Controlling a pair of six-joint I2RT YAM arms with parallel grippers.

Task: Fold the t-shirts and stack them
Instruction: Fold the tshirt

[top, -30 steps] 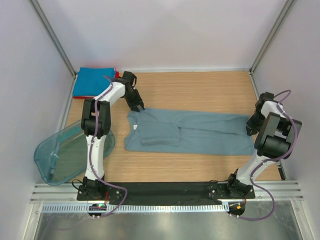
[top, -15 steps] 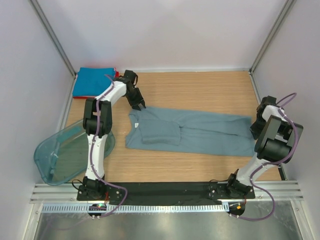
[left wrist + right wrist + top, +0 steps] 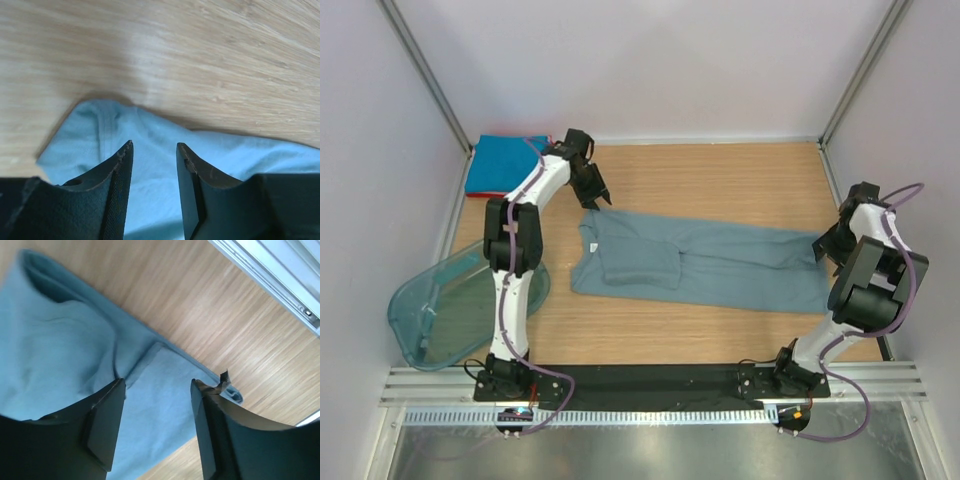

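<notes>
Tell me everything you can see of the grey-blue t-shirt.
The grey-blue t-shirt is soft cloth, lying flat on the wooden table, folded into a long strip left to right, collar at the left, a sleeve folded over its body. The left tool hovers open above the collar corner, the right tool open above the hem corner; neither grips it.

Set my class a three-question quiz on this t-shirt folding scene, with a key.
1. True or false: the left fingers are clamped on the grey-blue t-shirt.
2. Where is the teal tub? A. left of the left arm; B. on the grey-blue t-shirt; C. in the far right corner.
3. Fill in: the folded bright blue t-shirt lies in the far ____ corner of the table.
Key: 1 false, they stand open above it; 2 A; 3 left.
</notes>
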